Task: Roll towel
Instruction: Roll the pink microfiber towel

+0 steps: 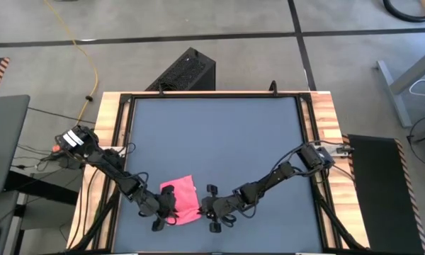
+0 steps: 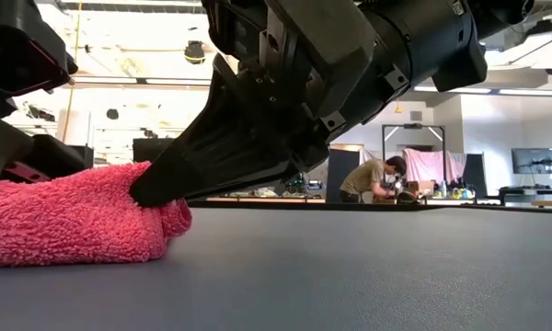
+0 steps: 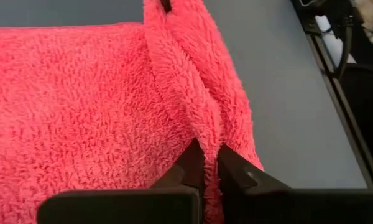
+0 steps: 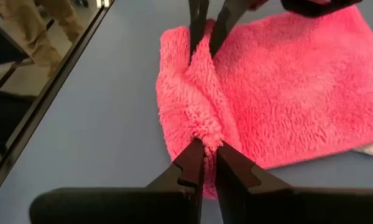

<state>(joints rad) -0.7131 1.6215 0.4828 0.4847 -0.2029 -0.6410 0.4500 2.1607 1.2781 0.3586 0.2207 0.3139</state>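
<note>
both hands pinching pink towel ridge

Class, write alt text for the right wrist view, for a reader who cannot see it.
The right gripper pinches a raised ridge of the bright pink fluffy towel lying on the dark grey tabletop. Farther along that ridge, the left gripper pinches it too.

The towel is bright pink, plain and unpatterned, with a fluffy pile; it lies on the dark grey table, which is matt and unmarked; around the table runs a black frame, and outside that, pale wood boards; the left gripper and right gripper, both at the towel, are black; beyond the table, a yellow cable crosses the grey floor.
</note>
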